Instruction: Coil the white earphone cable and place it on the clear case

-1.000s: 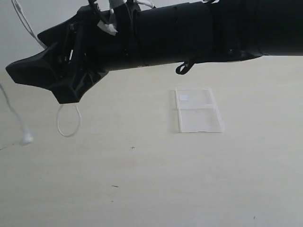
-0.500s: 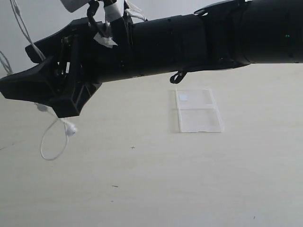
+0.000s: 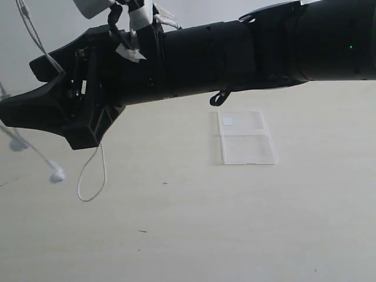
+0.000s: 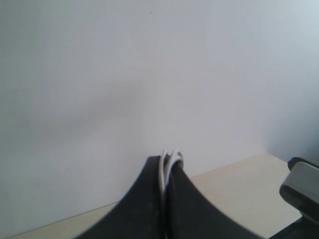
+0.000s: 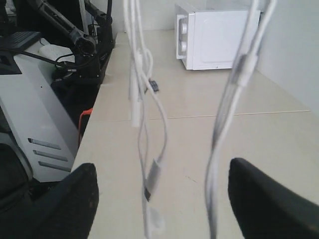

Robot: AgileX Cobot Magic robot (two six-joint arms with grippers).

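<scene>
The white earphone cable (image 3: 91, 179) hangs in the air at the left, its loop and two earbuds (image 3: 57, 175) dangling over the table. My left gripper (image 4: 167, 162) is shut on strands of the cable (image 4: 172, 156); it is out of the exterior view. My right gripper (image 3: 20, 87), on the long black arm reaching across from the right, is open. Hanging cable strands (image 5: 227, 114) pass between the right gripper (image 5: 162, 184) fingers, apart from both. The clear case (image 3: 245, 136) lies flat on the table, right of centre, with nothing on it.
A white microwave-like box (image 5: 214, 37) stands at the far end of the beige table (image 3: 194, 235). Dark stands and equipment (image 5: 84, 42) sit beyond the table's edge. The black arm (image 3: 247, 53) spans the upper part of the exterior view.
The right arm has shifted slightly left and down. The dangling loop and earbuds have swung, the loop now lower and the earbuds further left. Both grippers keep their state.
</scene>
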